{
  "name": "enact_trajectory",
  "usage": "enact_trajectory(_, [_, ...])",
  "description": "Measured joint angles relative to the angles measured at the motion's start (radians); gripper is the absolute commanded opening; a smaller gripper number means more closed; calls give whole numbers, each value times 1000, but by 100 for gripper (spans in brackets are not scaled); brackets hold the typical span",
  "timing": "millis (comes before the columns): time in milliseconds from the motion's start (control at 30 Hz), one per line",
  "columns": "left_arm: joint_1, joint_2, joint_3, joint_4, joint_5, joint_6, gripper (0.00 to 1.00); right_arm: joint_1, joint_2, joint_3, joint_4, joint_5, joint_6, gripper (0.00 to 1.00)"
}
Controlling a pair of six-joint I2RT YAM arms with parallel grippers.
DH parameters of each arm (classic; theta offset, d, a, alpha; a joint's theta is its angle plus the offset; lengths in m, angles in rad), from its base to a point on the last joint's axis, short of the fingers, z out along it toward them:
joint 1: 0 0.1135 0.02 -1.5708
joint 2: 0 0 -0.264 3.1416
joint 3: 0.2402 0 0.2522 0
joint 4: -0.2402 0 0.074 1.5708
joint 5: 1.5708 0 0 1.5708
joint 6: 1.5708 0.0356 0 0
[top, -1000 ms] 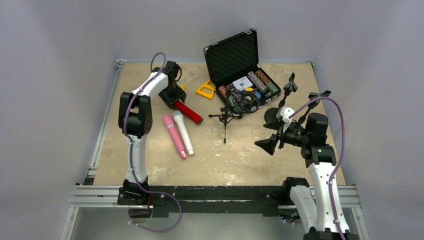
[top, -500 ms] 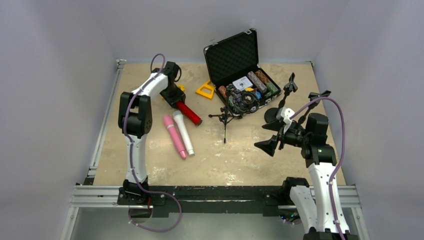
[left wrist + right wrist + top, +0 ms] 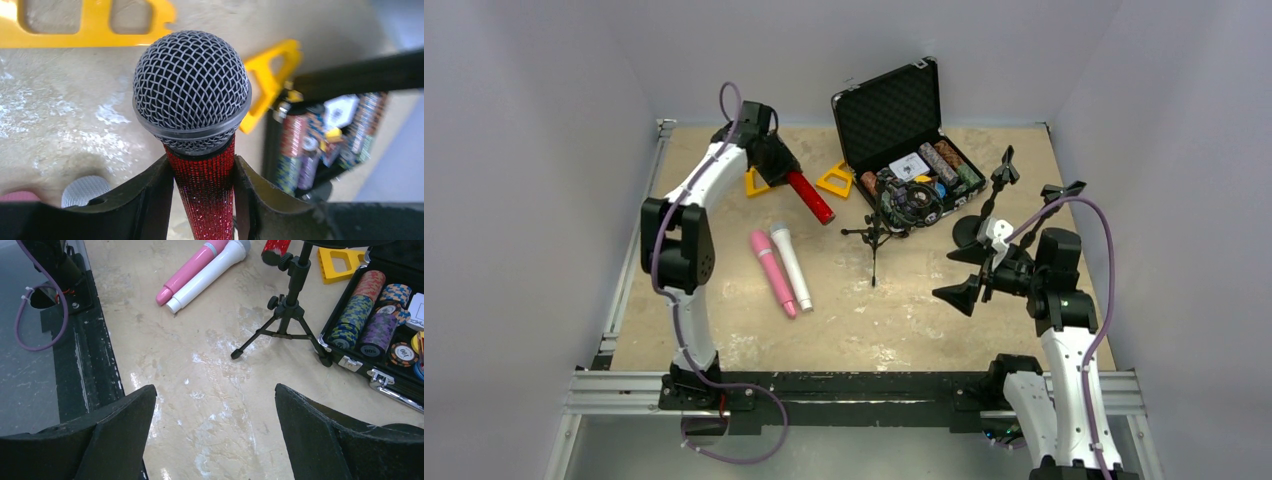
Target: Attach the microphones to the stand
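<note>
My left gripper (image 3: 776,165) is shut on the glittery red microphone (image 3: 810,197) and holds it lifted and tilted at the back left; its silver mesh head (image 3: 191,90) fills the left wrist view, fingers (image 3: 150,195) clamped on the red shaft (image 3: 207,195). The pink microphone (image 3: 771,272) and white microphone (image 3: 790,265) lie side by side on the table, also in the right wrist view (image 3: 187,272) (image 3: 210,272). The black tripod stand (image 3: 876,225) stands mid-table, with its legs in the right wrist view (image 3: 287,315). My right gripper (image 3: 964,270) is open and empty, above the table right of the stand.
An open black case (image 3: 904,130) with poker chips (image 3: 360,315) sits behind the stand. Two yellow triangular pieces (image 3: 835,180) (image 3: 756,183) lie at the back. The black frame rail (image 3: 844,385) runs along the near edge. Grey walls enclose the table.
My left gripper has lifted the red microphone off the table and moved it back and up. The right arm has barely moved.
</note>
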Motion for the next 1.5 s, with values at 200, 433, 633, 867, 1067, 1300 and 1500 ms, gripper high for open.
enact_trajectory(200, [0,-335,-257,263,97,138,0,0,-5,0,-23,-23,-34,92])
enact_trajectory(433, [-27,-845,-689,627,286,373,0,0,-11,5,-96,-61,-129,92])
enact_trajectory(633, [-145,-1070,-748,717,436,571,0,0,7,18,-143,-79,-189,92])
enact_trajectory(867, [-234,-1067,-570,745,568,670,0,0,39,54,-175,-84,-238,91])
enact_trajectory(1067, [-325,-908,-313,764,595,703,0,0,63,98,-185,-84,-298,91])
enact_trajectory(1300, [-439,-683,-78,777,576,734,0,14,111,152,-115,-80,-307,89])
enact_trajectory(1500, [-466,-541,-31,811,534,732,0,29,137,152,36,-79,-266,88])
